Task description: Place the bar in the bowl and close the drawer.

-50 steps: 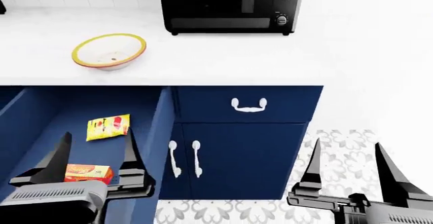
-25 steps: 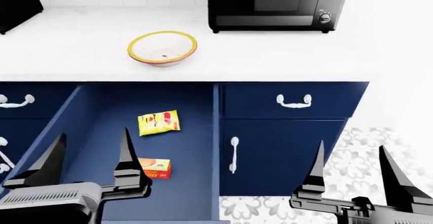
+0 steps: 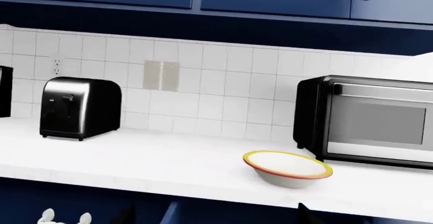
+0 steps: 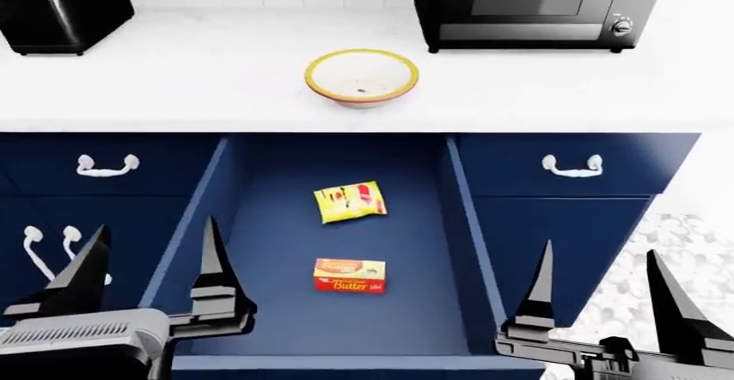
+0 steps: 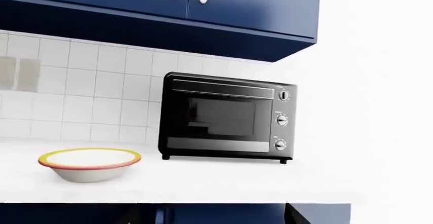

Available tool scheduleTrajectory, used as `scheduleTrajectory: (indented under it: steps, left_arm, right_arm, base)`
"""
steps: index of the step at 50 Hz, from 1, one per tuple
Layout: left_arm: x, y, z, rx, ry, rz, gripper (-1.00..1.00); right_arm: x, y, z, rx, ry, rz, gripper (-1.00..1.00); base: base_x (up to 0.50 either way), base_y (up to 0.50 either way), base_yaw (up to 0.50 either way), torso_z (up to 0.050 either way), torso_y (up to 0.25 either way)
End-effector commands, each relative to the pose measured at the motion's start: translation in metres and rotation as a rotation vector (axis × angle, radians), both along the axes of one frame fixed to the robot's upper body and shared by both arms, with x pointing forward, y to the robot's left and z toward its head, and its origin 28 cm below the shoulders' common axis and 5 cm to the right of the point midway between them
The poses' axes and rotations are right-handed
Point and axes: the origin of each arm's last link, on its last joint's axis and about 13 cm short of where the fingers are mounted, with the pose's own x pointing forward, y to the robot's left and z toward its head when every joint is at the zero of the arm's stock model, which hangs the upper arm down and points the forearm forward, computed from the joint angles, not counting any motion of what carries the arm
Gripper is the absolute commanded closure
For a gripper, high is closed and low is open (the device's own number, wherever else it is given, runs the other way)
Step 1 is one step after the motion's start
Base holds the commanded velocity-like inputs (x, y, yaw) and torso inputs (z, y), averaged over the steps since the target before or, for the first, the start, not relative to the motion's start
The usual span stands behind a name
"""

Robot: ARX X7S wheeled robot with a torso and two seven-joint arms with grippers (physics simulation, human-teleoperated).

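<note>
Navy drawer (image 4: 247,225) stands pulled wide open below you, and your two grippers hang low over its front corners, both empty. Start at the left gripper (image 4: 149,264): its jaws are spread well apart, over the drawer's near-left corner. Just right of those jaws and slightly ahead lies a box of butter, flat on the drawer floor, its long axis running left to right, so it sits crosswise to your reach. Farther ahead in the same drawer lies the bar, a yellow snack packet (image 4: 349,202), apart from the butter; don't mistake it. Straight beyond, up on the white counter (image 4: 206,70), the bowl (image 4: 361,76) waits upright and empty, between a toaster (image 4: 60,3) and a toaster oven (image 4: 530,6). The right gripper (image 4: 602,290), jaws likewise apart, hangs outside the drawer's right wall, so the left arm looks marginally nearer the bar. Neither wrist view shows the bar, and the drawer's front handle is cut off below the head view.
</note>
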Motion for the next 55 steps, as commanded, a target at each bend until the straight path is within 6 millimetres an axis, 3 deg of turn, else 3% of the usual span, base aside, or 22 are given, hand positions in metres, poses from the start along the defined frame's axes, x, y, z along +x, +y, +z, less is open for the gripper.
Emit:
scheduleTrajectory:
  steps: [1,9,19,28,31,34,36,38,41,44,55]
  left_arm:
    - [0.001,0.000,0.000,0.000,0.001,0.002,-1.00]
    - [0.001,0.000,0.000,0.000,0.002,0.004,-1.00]
    - [0.005,0.001,-0.003,0.004,0.029,0.010,-1.00]
    - [0.016,-0.001,-0.010,0.018,0.088,-0.013,-1.00]
    - [0.017,-0.002,-0.012,0.025,0.095,-0.017,-1.00]
    - [0.017,-0.003,-0.011,0.035,0.087,-0.014,-1.00]
    - [0.015,-0.004,-0.011,0.040,0.080,-0.012,-1.00]
    - [0.005,0.025,0.039,0.097,0.015,0.079,-1.00]
    - [0.000,0.040,0.082,0.120,-0.060,0.120,-1.00]
    - [-0.008,0.036,0.094,0.046,0.088,-0.039,-1.00]
    - [-0.005,0.039,0.119,0.047,0.110,-0.065,-1.00]
  right_arm:
    - [0.000,0.000,0.000,-0.001,-0.002,-0.002,-1.00]
    - [-0.003,-0.001,0.001,0.005,-0.011,-0.003,-1.00]
    - [0.000,0.000,-0.001,0.000,0.007,0.002,-1.00]
    - [0.017,0.004,-0.011,-0.005,0.102,0.049,-1.00]
    - [-0.011,-0.018,0.049,-0.022,0.077,0.036,-1.00]
    - [-0.016,-0.024,0.074,0.051,0.104,0.060,-1.00]
    - [-0.011,-0.035,0.085,-0.032,0.140,0.037,-1.00]
    - [-0.006,-0.038,0.091,-0.045,0.147,0.041,-1.00]
    - [-0.005,-0.038,0.100,-0.066,0.153,0.054,-1.00]
    - [-0.005,-0.038,0.109,-0.077,0.164,0.080,-1.00]
    - [-0.001,-0.040,0.134,-0.096,0.176,0.110,-1.00]
  base:
    - [-0.02,0.50,0.00,0.000,0.000]
    - [-0.02,0.47,0.00,0.000,0.000]
    - [0.00,0.01,0.00,0.000,0.000]
    - [0.00,0.00,0.00,0.000,0.000]
    - [0.00,0.00,0.00,0.000,0.000]
    - [0.00,0.00,0.00,0.000,0.000]
    - [0.00,0.00,0.00,0.000,0.000]
    - [0.00,0.00,0.00,0.000,0.000]
    - [0.00,0.00,0.00,0.000,0.000]
    - [0.00,0.00,0.00,0.000,0.000]
    - [0.00,0.00,0.00,0.000,0.000]
